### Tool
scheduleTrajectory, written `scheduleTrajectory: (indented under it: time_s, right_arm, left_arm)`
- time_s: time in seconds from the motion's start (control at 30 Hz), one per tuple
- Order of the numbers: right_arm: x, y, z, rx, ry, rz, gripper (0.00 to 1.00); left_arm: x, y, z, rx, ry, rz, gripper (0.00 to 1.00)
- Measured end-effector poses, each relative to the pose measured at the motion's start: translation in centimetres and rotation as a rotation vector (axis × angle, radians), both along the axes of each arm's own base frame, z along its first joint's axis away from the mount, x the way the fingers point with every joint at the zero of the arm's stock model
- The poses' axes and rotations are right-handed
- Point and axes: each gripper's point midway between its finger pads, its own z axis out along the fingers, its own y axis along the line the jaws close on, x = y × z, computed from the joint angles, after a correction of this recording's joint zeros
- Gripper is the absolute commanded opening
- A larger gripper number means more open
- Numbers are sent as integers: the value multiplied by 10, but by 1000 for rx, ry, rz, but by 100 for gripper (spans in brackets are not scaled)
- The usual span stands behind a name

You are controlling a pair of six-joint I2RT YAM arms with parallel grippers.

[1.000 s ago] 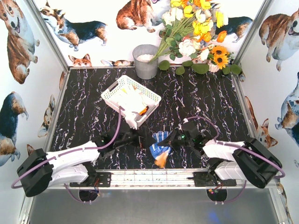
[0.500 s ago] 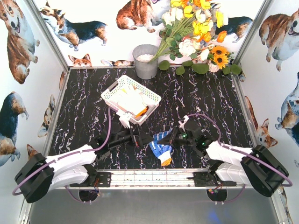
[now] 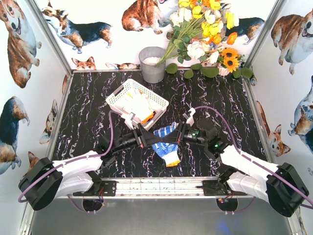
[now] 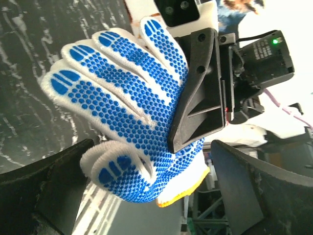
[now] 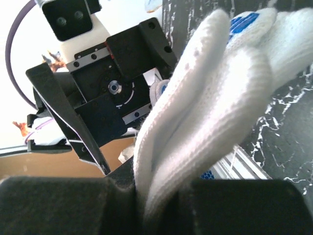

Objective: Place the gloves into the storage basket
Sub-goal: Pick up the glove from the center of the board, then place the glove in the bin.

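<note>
The overhead view gives the layout. The white lattice-sided plastic storage basket (image 3: pixel 120 113) stands at an angle on the black, white-veined marbled counter (image 3: pixel 220 103), with several white knit gloves (image 3: pixel 137 104) lying inside it. Just beside its near corner, and outside it, the left pincer (image 3: pixel 143 138) and the right pincer (image 3: pixel 176 139) meet tip to tip at a white knit glove with a blue-dotted palm and orange cuff trim (image 3: pixel 165 148). The glove's cuff end points toward the arm bases. From this view we cannot read how wide either pincer stands.

The wrist views settle this. In the left wrist view we see the dotted palm face on, its fingers fanned up and to the left. One black finger of the right pincer lies flat across the palm near the cuff. The left pincer is spread fully. Its two fingers frame the lower corners of that view, with the glove between them. We cannot tell whether either finger touches the knit.

The right wrist view shows the opposite face, the plain white back of the glove. It is drawn into a fold and pinched between the right pincer's fingers, which are pressed almost together. Beyond the glove we see the left pincer head on, its fingers wide apart.
</note>
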Motion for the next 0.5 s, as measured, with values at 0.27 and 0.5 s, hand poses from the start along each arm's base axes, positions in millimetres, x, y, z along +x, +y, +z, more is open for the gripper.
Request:
scheduleTrajectory:
  time_s: [0.27, 0.5]
  right_arm:
    - [-9, 8, 32, 67, -62, 98, 0]
    - [-24, 18, 56, 106, -120, 203, 0]
  left_arm:
    - [-3, -5, 23, -100, 34, -41, 100]
    - [-1, -13, 57, -186, 12, -71, 100]
